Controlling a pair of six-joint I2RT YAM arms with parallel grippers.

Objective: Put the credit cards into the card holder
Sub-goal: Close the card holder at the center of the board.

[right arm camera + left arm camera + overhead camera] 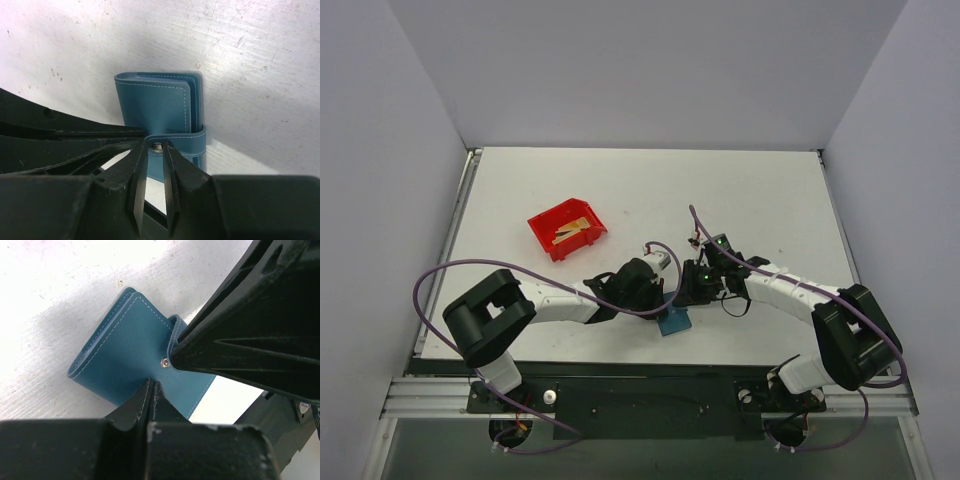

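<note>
- At mid-table, toward the near edge: my right gripper (156,150), jaws almost together, at but not yet pinching the snap tab (197,137) of the holder (155,102). One fingertip sits on either side of the metal snap (158,146).
- My left gripper (151,387): jaws fully closed, tips together and touching the holder's cover at its lower edge, just beside the right gripper's tips. Whether any leather is caught between them I cannot tell.
- Both grippers: nose to nose over the holder, the left arm reaching in from the left and the right arm from the right.
- Holder: teal with white stitching, folded, lying on the table (750,200) between my two arms and partly under the grippers. The tab wraps round one side and arches up off the cover.
- Table: white, scuffed, with pale walls on three sides.
- Bin (545,225): red, to the left of the holder and farther back, well apart from both grippers.
- Cards (572,232): gold-tan, lying overlapped inside the bin. I cannot tell their number from above.
</note>
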